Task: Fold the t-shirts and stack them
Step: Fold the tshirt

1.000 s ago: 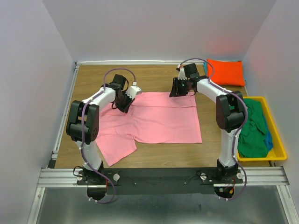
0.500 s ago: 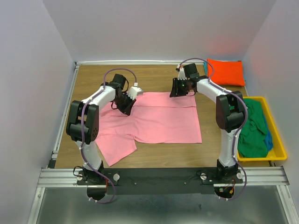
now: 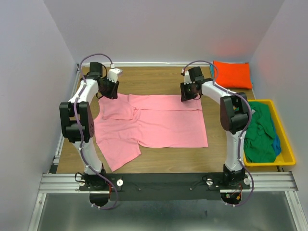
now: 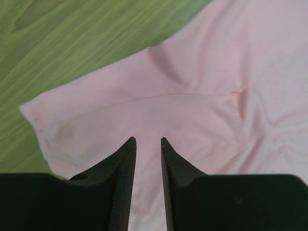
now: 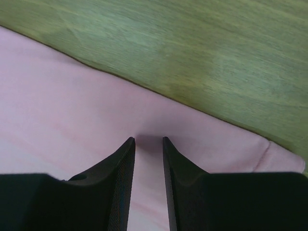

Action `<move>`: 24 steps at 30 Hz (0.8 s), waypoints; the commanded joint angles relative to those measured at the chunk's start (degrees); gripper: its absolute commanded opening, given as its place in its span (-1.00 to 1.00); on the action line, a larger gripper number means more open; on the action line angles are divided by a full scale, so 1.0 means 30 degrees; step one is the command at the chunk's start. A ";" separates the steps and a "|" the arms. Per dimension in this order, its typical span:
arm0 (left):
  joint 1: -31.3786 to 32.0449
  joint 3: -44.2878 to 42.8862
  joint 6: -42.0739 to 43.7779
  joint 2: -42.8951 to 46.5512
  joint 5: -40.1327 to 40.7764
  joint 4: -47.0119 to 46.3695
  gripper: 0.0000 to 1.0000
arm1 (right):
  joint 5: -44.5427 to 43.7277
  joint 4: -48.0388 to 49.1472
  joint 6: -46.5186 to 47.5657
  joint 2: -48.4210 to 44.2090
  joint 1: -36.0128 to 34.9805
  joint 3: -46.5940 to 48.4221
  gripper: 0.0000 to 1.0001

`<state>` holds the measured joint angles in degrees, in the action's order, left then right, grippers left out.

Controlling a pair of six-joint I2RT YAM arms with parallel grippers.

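A pink t-shirt lies spread flat in the middle of the table, with one sleeve laid out at its far left. My left gripper hovers over that sleeve, jaws a little open with nothing between them. Over the shirt's far right edge, my right gripper is low on the cloth, its jaws slightly open and only flat pink cloth showing in the gap. A folded bright orange t-shirt sits at the back right corner. Green and blue t-shirts are heaped in the bin.
A yellow plastic bin stands at the table's right edge. White walls close in the back and both sides. Bare wood shows behind the pink shirt and in front of it.
My left arm swung from the shirt's upper middle out to the far left. The left sleeve now lies spread out and the left jaws have opened. The right gripper barely moved.
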<state>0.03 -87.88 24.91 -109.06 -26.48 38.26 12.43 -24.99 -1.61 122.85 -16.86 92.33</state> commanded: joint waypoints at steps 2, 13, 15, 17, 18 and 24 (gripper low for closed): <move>-0.1152 0.0259 -0.1064 -0.1905 0.1733 -0.1296 -0.35 | -0.3083 -0.1511 0.2028 0.1354 0.0084 0.0598 -0.30; -0.2325 -0.2140 -0.2266 -0.5804 0.2968 -0.1387 -0.57 | -0.7217 -0.2040 0.4196 0.3609 0.0405 0.2382 -0.34; -0.2325 -0.3482 -0.2499 -0.6536 0.2822 -0.1241 -0.59 | -0.7334 -0.2011 0.4402 0.4572 0.0581 0.3728 -0.35; -0.2325 -0.5324 -0.2560 -0.7557 0.2501 -0.0687 -0.59 | -0.7481 -0.2040 0.4577 0.5249 0.0727 0.5335 -0.35; -0.2296 -0.5917 -0.2618 -0.7912 0.2469 -0.0451 -0.59 | -0.7540 -0.2040 0.4723 0.5832 0.0786 0.5925 -0.34; -0.2383 -0.9466 -0.2268 -0.8972 0.1301 0.0839 -0.44 | -0.6521 -0.2069 0.5192 0.6105 0.0875 0.7981 -0.09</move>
<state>-6.52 -112.27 17.61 -134.65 -20.27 36.91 -6.44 -27.09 11.70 138.45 -15.22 115.24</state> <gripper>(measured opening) 0.244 0.415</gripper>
